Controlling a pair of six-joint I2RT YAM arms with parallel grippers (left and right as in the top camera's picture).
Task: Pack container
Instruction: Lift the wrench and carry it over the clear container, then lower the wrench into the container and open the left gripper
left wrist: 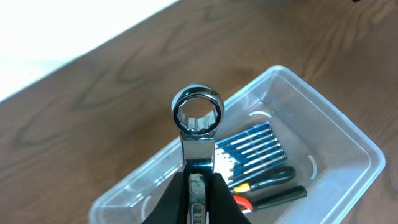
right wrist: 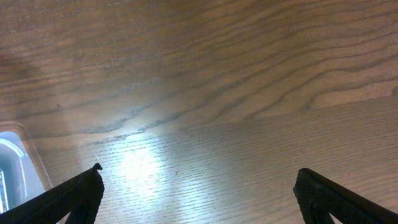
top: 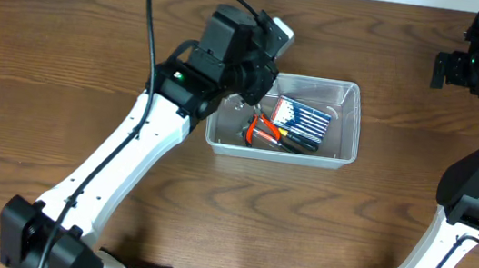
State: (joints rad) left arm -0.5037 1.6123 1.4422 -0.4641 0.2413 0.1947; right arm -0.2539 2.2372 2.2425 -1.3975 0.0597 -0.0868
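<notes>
The container (top: 343, 139) is a clear plastic tub in the middle of the table. It holds a blue packet of small tools (top: 302, 116), red-handled pliers (top: 261, 133) and a black and yellow screwdriver (top: 301, 142). My left gripper (top: 251, 88) hovers over the tub's left end. In the left wrist view this gripper (left wrist: 198, 182) is shut on the shank of a shiny ring wrench (left wrist: 197, 117), whose ring end points away over the container (left wrist: 351, 135). My right gripper (top: 450, 70) sits far off at the back right, open, with bare wood between its fingers (right wrist: 79, 194).
The table is dark wood. A corner of the tub (right wrist: 13, 163) shows at the left edge of the right wrist view. The left arm's white links slant from the front left up to the tub. The right arm stands along the right edge.
</notes>
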